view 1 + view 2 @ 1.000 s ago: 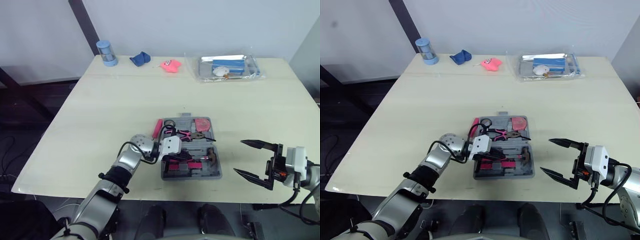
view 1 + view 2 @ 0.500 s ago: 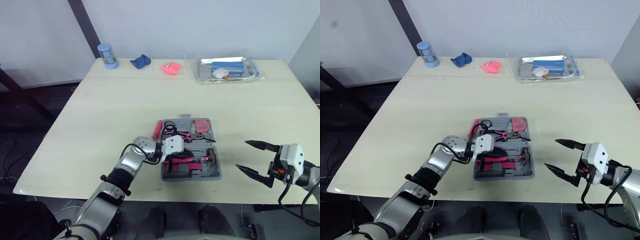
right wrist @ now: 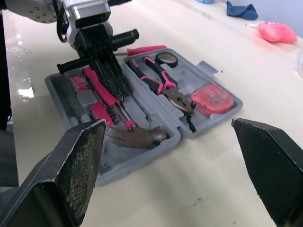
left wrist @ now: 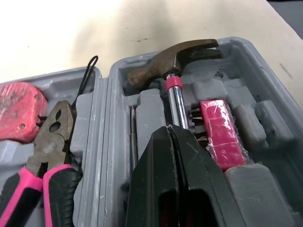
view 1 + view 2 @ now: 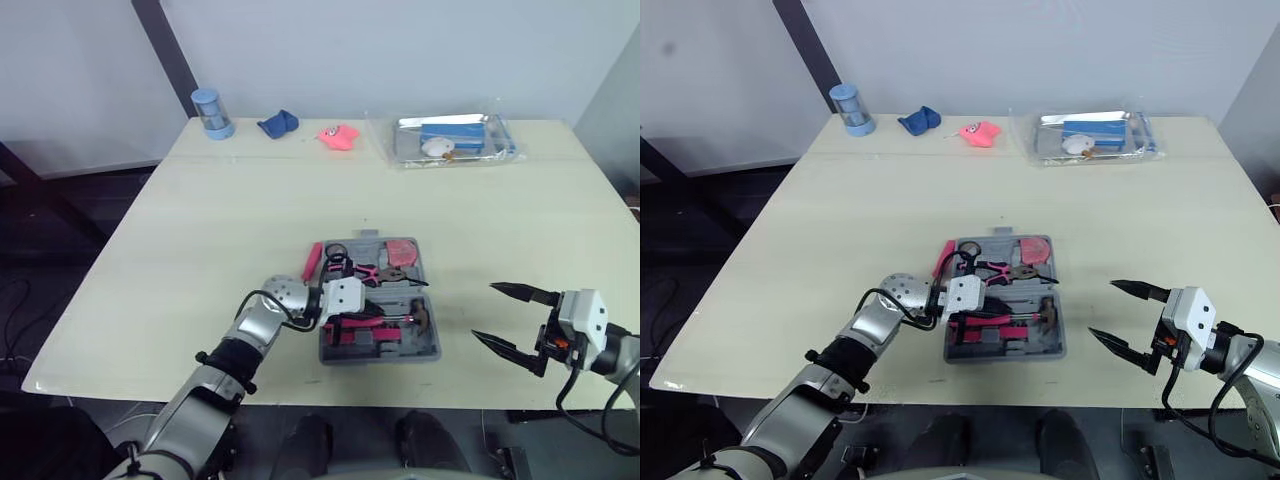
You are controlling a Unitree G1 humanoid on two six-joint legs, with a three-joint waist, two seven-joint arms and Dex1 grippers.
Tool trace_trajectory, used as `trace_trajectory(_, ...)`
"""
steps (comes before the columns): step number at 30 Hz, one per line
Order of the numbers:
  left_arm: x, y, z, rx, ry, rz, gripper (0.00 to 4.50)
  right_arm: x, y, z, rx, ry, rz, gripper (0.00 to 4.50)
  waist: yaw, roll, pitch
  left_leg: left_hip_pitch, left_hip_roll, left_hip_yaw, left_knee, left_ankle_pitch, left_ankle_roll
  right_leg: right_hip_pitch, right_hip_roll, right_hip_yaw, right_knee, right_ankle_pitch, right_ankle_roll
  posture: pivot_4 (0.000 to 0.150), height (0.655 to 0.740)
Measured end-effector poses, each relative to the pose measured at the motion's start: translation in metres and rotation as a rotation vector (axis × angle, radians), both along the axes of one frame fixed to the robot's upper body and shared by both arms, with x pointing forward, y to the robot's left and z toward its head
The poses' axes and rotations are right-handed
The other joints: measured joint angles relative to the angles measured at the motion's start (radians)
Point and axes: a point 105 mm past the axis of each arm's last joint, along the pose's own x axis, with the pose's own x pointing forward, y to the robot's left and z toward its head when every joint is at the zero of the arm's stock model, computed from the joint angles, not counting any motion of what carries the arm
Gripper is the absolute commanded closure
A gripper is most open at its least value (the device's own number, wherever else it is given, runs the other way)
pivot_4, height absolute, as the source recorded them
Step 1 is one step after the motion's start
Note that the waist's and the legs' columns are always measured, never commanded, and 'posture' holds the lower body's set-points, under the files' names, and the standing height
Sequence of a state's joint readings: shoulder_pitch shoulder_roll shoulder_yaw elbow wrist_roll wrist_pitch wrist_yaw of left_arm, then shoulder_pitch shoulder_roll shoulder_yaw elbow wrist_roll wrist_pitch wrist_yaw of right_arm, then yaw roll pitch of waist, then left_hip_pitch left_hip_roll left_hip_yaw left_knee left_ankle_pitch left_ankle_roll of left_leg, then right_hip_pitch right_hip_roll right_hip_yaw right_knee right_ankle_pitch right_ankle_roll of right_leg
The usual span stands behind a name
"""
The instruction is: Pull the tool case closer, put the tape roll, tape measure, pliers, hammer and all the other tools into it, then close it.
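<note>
Right gripper [image 5: 484, 312] drawn back slightly, left gripper [image 4: 169, 128] closed over hammer [image 4: 176, 56] in tool case [image 4: 258, 75]

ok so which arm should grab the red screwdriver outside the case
Left, probably: the screwdriver lies on the table by the tool case, on its left side, close to the left gripper, which must first open. The right gripper is open but across the case.

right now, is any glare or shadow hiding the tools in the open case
Right wrist view: a white glare patch on the pale wooden table beside the grey plastic tool case, none inside it. Left wrist view: a bright streak down the chrome shaft of the brown-headed hammer; the left hand covers its handle. Eye views: even light, soft shadows.
</note>
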State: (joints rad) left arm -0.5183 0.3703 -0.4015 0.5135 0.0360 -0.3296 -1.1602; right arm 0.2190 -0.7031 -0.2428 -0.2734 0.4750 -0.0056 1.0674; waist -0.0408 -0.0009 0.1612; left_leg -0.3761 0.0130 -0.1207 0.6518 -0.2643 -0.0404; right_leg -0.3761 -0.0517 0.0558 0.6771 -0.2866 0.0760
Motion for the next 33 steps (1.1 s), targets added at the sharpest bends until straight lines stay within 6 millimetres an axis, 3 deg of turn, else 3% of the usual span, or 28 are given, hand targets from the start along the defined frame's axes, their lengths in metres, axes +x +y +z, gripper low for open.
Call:
trace_trajectory(19,-0.013,0.002,-0.007,0.031,0.002,-0.116,4.45,-0.002,0.0,-0.001,-0.004,0.003,-0.002,0.0,0.0,0.001,-0.003,0.001,0.0,0.0,-0.001,0.0,0.0,0.0,0.0,0.0,0.0,0.0,0.0,0.15,0.74)
trace_trajectory(23,-0.008,0.0,-0.006,0.034,-0.027,-0.101,4.45,-0.002,0.0,-0.001,-0.005,0.002,-0.003,0.0,0.002,0.001,-0.004,0.006,0.0,0.0,-0.001,0.0,0.0,0.006,0.0,0.0,-0.001,0.0,0.0,0.15,0.74)
trace_trajectory(25,-0.008,-0.001,-0.008,0.046,-0.023,-0.092,4.45,-0.002,0.0,0.0,-0.007,-0.002,-0.002,0.0,0.001,0.0,-0.005,0.016,0.0,0.0,-0.005,0.0,0.0,0.016,0.0,0.0,-0.006,-0.003,0.004,0.15,0.74)
trace_trajectory(33,-0.009,-0.001,-0.015,0.088,-0.035,-0.087,4.45,-0.002,0.002,0.002,-0.009,-0.011,0.004,0.0,0.001,0.0,-0.02,0.017,0.0,0.0,-0.005,0.0,0.0,0.017,0.0,0.0,-0.007,-0.003,0.005,0.15,0.74)
